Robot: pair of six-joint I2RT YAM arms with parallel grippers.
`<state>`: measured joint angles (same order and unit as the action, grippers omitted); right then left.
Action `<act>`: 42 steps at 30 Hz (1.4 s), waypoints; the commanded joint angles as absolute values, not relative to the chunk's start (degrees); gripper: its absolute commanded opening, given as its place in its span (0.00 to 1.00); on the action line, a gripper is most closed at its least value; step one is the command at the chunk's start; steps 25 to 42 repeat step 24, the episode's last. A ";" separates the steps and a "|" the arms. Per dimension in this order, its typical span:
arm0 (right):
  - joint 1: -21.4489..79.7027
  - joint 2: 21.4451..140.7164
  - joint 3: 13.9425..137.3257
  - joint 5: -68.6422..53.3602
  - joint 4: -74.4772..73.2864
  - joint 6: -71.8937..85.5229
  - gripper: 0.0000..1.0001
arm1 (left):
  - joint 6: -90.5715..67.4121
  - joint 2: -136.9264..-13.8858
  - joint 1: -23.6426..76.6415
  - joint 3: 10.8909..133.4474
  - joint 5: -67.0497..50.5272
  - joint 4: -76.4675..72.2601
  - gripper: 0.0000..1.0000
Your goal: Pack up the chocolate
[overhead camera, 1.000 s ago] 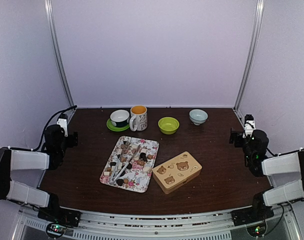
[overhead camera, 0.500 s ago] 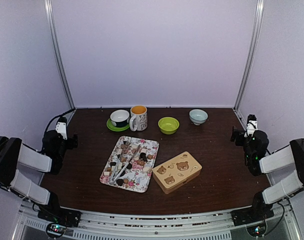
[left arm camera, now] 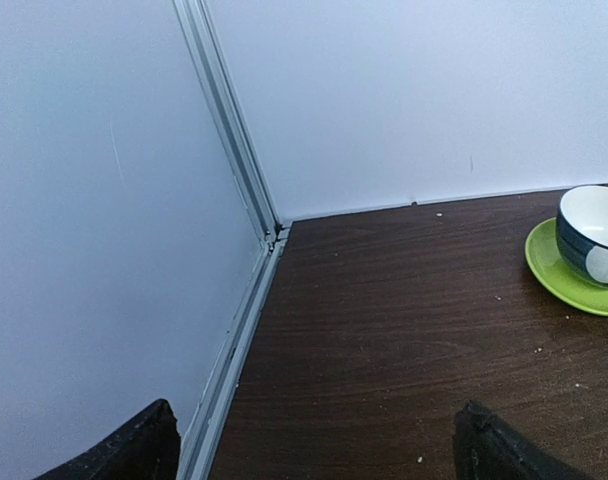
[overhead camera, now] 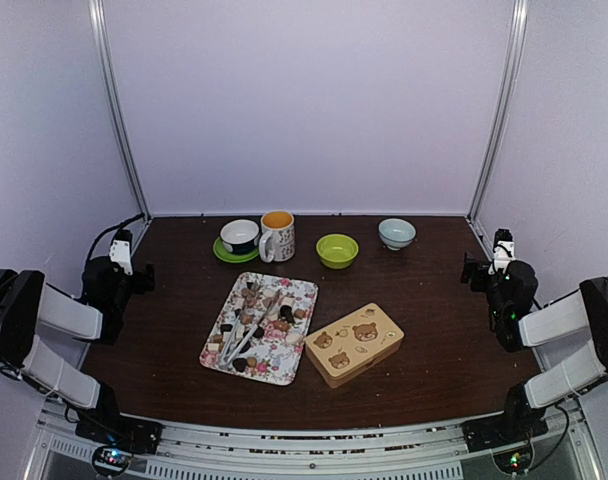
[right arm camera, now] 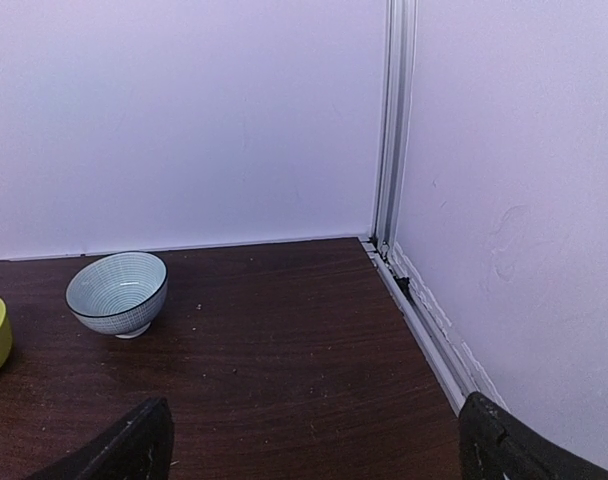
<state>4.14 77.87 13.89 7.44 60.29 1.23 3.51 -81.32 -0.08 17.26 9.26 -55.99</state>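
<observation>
Several small chocolate pieces (overhead camera: 249, 318), dark brown, light brown and cream, lie on a flowered tray (overhead camera: 300, 291) in the middle of the table, with metal tongs (overhead camera: 252, 332) across them. A tan tin with bear pictures (overhead camera: 354, 344) sits closed right of the tray. My left gripper (overhead camera: 119, 262) is at the table's left edge, open and empty; its view (left arm camera: 319, 462) shows bare table by the wall. My right gripper (overhead camera: 496, 262) is at the right edge, open and empty, its view (right arm camera: 314, 462) facing the back right corner.
Along the back stand a dark cup (overhead camera: 239, 238) on a green saucer, also in the left wrist view (left arm camera: 592, 240), an orange-lined mug (overhead camera: 277, 236), a green bowl (overhead camera: 337, 250) and a pale blue bowl (overhead camera: 396, 233), also in the right wrist view (right arm camera: 117, 293). Walls close both sides.
Both grippers have stayed almost in place. Nothing on the table has moved.
</observation>
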 commanded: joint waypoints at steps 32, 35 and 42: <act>3.96 77.87 14.65 6.77 61.74 0.70 1.00 | 2.90 -81.65 -0.61 18.48 8.30 -58.98 0.98; 3.96 77.87 14.65 6.77 61.74 0.70 1.00 | 2.90 -81.65 -0.61 18.48 8.30 -58.98 0.98; 3.96 77.87 14.65 6.77 61.74 0.70 1.00 | 2.90 -81.65 -0.61 18.48 8.30 -58.98 0.98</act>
